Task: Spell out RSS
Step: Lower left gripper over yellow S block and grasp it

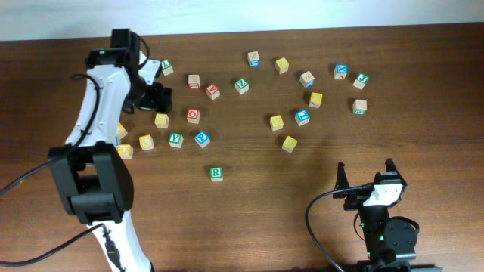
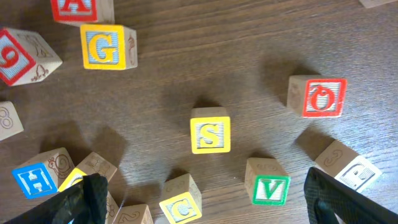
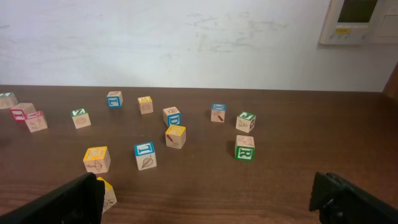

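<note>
Left claw [image 2: 208, 196] spread wide, empty, above yellow wooden S cube [image 2: 210, 129]; cube centred ahead of the jaws, lined up for pick, I judge. Green-bordered wooden R cube [image 1: 216, 174] alone on brown wooden surface [image 1: 272, 219], near-centre, probably word start. Right claw [image 1: 365, 172] released, idle near right.

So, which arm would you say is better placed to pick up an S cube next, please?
Left. The left gripper hangs open above the yellow S cube, which is centred in its wrist view; the right gripper sits far across the table.
</note>
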Action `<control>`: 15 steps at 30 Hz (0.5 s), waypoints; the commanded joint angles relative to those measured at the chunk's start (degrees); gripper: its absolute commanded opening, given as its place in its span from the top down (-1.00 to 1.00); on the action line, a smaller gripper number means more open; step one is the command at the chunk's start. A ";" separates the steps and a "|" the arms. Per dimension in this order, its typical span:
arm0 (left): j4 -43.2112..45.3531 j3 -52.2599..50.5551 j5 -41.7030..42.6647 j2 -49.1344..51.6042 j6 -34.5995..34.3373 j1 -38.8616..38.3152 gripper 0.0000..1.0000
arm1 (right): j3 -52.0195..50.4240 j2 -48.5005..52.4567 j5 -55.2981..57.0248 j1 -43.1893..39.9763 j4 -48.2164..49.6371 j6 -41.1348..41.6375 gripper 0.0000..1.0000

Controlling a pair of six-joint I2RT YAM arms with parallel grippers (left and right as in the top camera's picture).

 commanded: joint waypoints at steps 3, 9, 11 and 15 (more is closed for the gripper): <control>5.16 -7.91 3.17 0.72 4.76 1.14 -0.75 | -0.31 -0.37 0.24 -0.39 -0.42 0.24 -0.96; 18.56 -16.81 3.21 0.72 4.72 0.46 -0.47 | -0.31 -0.37 0.24 -0.39 -0.42 0.22 -0.97; 21.11 -19.12 3.21 0.72 4.68 0.48 -0.36 | -0.31 -0.37 0.24 -0.39 -0.42 0.24 -0.97; 23.37 -19.82 3.04 0.83 1.46 0.37 -0.02 | -0.31 -0.37 0.24 -0.39 -0.42 0.24 -0.96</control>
